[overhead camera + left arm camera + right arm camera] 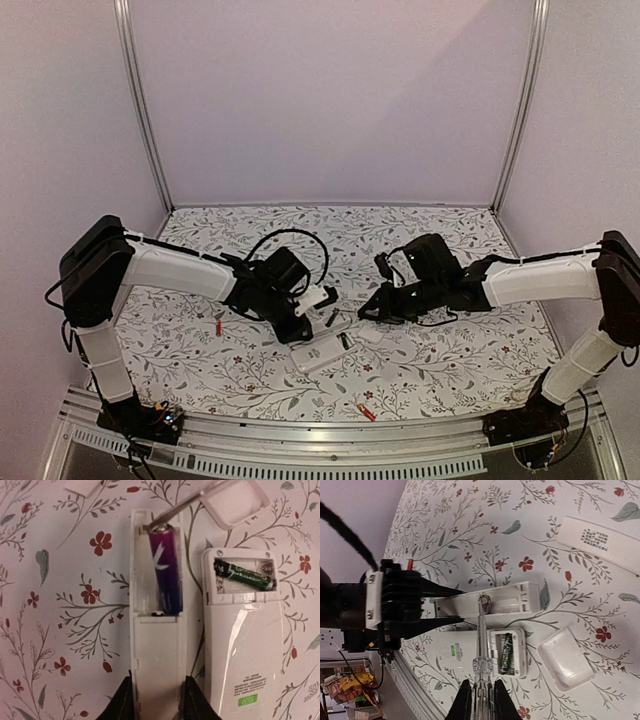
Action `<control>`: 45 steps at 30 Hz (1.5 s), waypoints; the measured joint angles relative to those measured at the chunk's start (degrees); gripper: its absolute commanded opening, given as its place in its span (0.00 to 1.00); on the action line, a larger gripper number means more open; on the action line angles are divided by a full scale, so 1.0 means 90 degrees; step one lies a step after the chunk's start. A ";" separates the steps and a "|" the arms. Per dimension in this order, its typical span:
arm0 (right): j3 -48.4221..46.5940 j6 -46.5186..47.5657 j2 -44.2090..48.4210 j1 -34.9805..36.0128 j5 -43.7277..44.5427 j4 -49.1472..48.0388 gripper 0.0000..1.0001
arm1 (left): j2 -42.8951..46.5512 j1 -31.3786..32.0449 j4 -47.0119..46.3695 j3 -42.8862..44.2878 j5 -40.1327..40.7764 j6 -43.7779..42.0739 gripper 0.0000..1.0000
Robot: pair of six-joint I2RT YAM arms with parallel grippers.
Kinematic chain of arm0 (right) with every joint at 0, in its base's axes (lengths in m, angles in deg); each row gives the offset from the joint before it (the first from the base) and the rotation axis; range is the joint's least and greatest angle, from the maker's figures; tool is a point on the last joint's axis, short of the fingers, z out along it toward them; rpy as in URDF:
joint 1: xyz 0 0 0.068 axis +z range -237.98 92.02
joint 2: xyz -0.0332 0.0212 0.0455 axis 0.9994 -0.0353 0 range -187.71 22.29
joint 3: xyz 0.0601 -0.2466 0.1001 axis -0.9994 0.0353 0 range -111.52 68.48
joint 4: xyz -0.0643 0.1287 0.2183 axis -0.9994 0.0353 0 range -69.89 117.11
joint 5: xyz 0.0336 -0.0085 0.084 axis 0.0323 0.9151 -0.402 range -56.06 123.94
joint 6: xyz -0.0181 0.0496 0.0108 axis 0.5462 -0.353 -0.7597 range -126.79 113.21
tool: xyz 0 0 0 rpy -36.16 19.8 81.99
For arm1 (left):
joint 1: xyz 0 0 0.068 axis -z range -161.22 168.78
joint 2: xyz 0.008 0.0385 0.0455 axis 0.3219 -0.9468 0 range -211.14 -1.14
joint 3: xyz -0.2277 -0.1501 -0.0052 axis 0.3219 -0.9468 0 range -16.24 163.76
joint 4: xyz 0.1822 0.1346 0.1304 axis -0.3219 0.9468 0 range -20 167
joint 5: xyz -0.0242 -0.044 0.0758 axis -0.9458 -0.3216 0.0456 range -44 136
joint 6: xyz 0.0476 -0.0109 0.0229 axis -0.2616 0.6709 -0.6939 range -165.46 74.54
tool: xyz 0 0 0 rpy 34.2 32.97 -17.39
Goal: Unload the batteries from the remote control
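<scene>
My left gripper [157, 700] is shut on a slim white remote [157, 645], back up and cover off. A purple battery [167, 575] lies in its open bay; the slot beside it is empty. My right gripper [482, 695] is shut on a clear-handled screwdriver [481, 670], whose metal tip [160, 522] touches the far end of that battery. A wider white remote [245, 640] lies beside it with a black-and-green battery [245, 576] in its open bay. In the top view the grippers, left [298, 318] and right [378, 308], meet above the wide remote [322, 352].
A loose white battery cover [235, 500] lies beyond the wide remote. The slim remote's cover lies further off. On the table are a red battery [218, 327] and an orange-red one [366, 411] near the front rail.
</scene>
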 measured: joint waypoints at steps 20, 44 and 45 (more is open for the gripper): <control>0.0228 0.0100 0.0908 0.0199 -0.0464 0.0138 0.00 | -0.0165 -0.0078 -0.0194 0.0170 0.0435 0.0163 0.22; 0.0221 0.0520 0.0335 0.0250 0.0051 0.1071 0.00 | 0.1110 0.0474 -0.1253 -0.0886 0.0097 0.1275 0.80; 0.0221 0.0525 0.0318 0.0250 0.0051 0.1064 0.00 | 0.1047 0.0542 -0.1287 -0.0979 0.0114 0.1343 0.80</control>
